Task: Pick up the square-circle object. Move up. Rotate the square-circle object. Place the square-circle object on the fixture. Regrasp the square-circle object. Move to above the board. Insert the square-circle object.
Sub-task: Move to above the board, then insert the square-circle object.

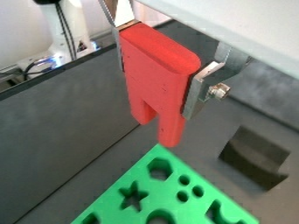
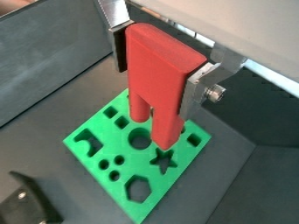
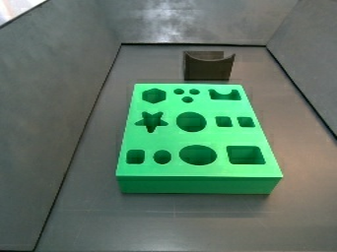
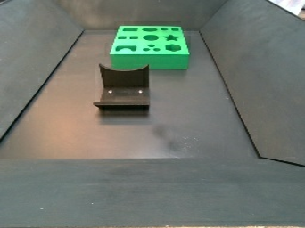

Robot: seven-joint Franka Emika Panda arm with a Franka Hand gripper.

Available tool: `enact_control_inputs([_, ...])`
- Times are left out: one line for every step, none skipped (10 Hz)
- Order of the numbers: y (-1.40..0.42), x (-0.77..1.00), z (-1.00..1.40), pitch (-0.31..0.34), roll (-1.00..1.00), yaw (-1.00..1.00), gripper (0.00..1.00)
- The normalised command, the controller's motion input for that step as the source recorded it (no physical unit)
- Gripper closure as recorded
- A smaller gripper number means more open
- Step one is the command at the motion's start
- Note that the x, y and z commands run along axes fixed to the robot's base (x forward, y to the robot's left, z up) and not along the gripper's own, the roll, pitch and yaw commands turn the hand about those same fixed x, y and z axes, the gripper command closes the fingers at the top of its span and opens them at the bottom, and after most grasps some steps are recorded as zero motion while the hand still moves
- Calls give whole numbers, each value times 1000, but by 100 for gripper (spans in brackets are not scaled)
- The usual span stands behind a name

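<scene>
My gripper (image 1: 160, 83) is shut on the red square-circle object (image 1: 152, 61), which shows in both wrist views with a silver finger (image 2: 200, 86) on each side. The object (image 2: 158, 92) hangs with its two legs and notch pointing down, held in the air above the green board (image 2: 187, 150). The board (image 1: 103, 208) lies flat on the floor, its cut-out holes all empty in both side views (image 3: 198, 183) (image 4: 149, 59). The dark fixture (image 3: 208, 65) stands empty beside the board. The gripper and the object are out of frame in both side views.
The fixture also shows in both wrist views (image 1: 254, 156) (image 2: 30, 206) and in a side view (image 4: 123, 89). Dark sloping walls (image 3: 79, 108) close in the floor on all sides. Bare grey floor (image 4: 167, 134) lies beyond the fixture.
</scene>
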Motion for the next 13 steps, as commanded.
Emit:
enact_control_inputs([-21, -60, -4, -50, -218, -23, 100])
enact_control_inputs([0, 0, -23, 0, 29, 0, 100])
enact_control_inputs([-126, 69, -371, 296, 23, -77, 100])
enact_control_inputs([-111, 94, -177, 236, 0, -126, 100])
enact_control_inputs([-34, 0, -31, 0, 0, 0, 100])
enact_control_inputs([-229, -89, -314, -161, -14, 131, 100])
enact_control_inputs([-374, -123, -543, -239, -10, 163, 100])
enact_control_inputs([-411, -106, -671, -244, -23, 131, 100])
enact_control_inputs([-454, -100, -651, -219, -63, 129, 100])
enact_control_inputs([-380, -74, -711, -200, -47, 189, 100])
enact_control_inputs([-254, -40, -809, -183, -9, 237, 100])
enact_control_inputs([-283, 0, -891, -160, 36, 197, 100])
enact_control_inputs([-294, 0, -800, -141, 190, 214, 100])
